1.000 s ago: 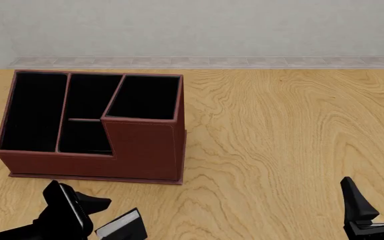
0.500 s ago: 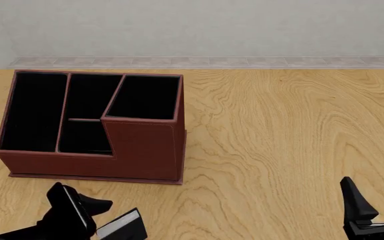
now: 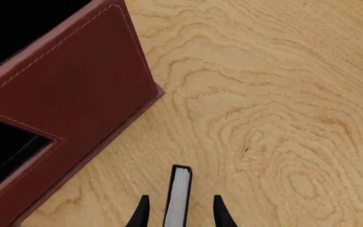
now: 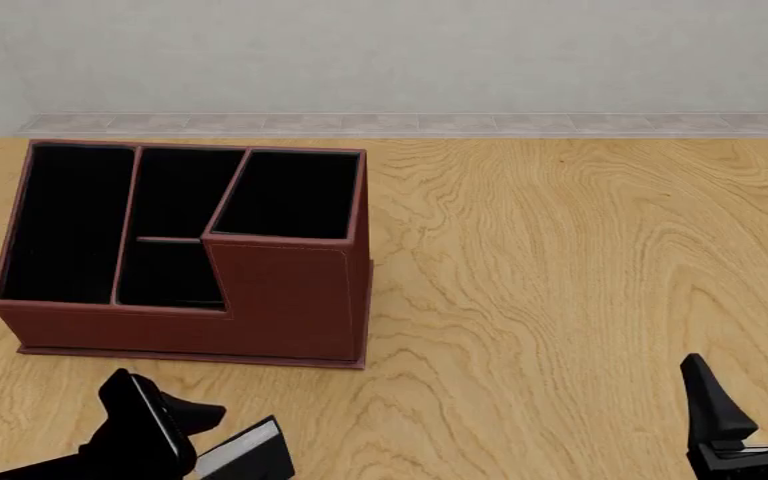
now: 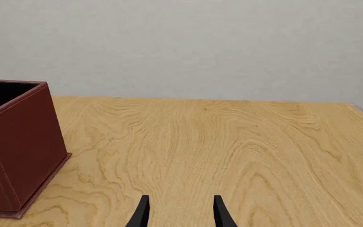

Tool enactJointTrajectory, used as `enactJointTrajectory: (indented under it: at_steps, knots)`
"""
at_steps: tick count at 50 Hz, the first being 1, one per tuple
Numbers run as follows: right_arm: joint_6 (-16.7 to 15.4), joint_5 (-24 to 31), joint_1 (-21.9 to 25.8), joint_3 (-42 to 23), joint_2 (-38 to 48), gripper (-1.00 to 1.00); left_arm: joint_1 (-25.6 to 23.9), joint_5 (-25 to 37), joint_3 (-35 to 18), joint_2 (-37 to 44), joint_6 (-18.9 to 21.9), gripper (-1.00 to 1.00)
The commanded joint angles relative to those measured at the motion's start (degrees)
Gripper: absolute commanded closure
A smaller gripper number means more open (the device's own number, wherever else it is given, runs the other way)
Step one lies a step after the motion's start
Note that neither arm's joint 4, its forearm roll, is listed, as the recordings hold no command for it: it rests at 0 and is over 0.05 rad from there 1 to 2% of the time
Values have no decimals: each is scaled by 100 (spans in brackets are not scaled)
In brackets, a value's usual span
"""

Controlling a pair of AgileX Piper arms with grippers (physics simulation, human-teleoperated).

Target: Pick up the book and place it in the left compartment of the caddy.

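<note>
Your left hand [image 3: 178, 213] sits at the near-left edge of the surface [image 4: 558, 260], low in the front view, just near of the caddy [image 4: 184, 255]. The book [image 3: 179, 196] stands between its two fingers with the white page edge showing and the black cover wrapping the far end. In the left wrist view a thin gap of wood shows on each side of the book, so the fingers [image 3: 141, 213] flank it without clearly pressing on it; whether you are actually gripping it cannot be told. In the front view the book [image 4: 244, 452] pokes out to the right of the left hand [image 4: 177, 440], tilted, with its pale edge facing up.

The caddy rests on the left half of the surface, its taller square section at the near-right corner. The left compartment [image 4: 67, 222] runs along the caddy's left side from near wall to far wall, black-lined, with nothing visible inside. The book is outside the caddy, just near of its front wall.

Your right hand [image 4: 747, 400] waits at the near-right edge, fingers parted and holding nothing, well apart from the caddy. In the right wrist view its fingertips [image 5: 142, 212] frame only bare wood.
</note>
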Motion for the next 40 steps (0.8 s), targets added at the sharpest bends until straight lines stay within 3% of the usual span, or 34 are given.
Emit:
enactJointTrajectory:
  at_steps: [1,40]
  knots:
    - [5,0,-2,0,-1,-100,-15,95,-38,0,-47,-100]
    - [10,-10,6,1,13,-100,88,-280,228,224,-69,-100]
